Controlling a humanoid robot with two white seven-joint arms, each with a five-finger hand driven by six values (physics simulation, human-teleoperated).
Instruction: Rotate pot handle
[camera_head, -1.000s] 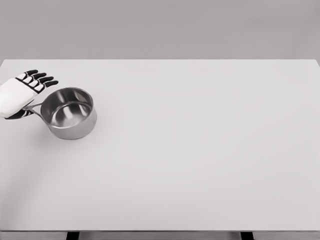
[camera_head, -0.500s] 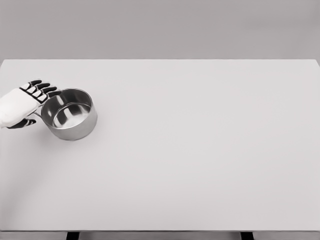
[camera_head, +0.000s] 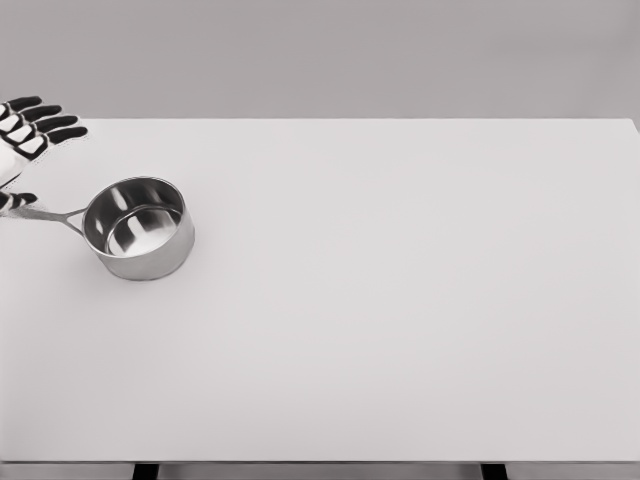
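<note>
**Hand lifts clear of the pot handle**

Since the earlier frames the left hand (camera_head: 28, 135) has drawn up and back toward the far-left edge of the picture, so that the handle (camera_head: 45, 214), which it covered half a second ago, now lies in plain view. The pot itself has hardly shifted over the same span.

Largest first: the table (camera_head: 400, 300) is a broad white surface filling most of the head view. On its left part, nearer the far edge than the near one, stands the pot (camera_head: 140, 227), a small steel saucepan, upright and showing nothing inside. Its thin handle runs out to the left, almost level across the picture, reaching nearly to the frame's edge. The left hand sits above and beyond that handle, fingers (camera_head: 45, 125) spread and extended, gripping nothing. A dark thumb tip (camera_head: 18, 200) shows just above the outer end of the handle; whether it touches the metal I cannot tell. The right arm is out of view.

As for the step in hand, my reading is that the hand is releasing or regrasping between pushes; whether the turn is finished cannot be judged from this view alone. If more rotation is wanted, the next move calls for bringing the hand back to the outer end of the handle and sweeping it sideways without dragging the whole pot across the table.
</note>
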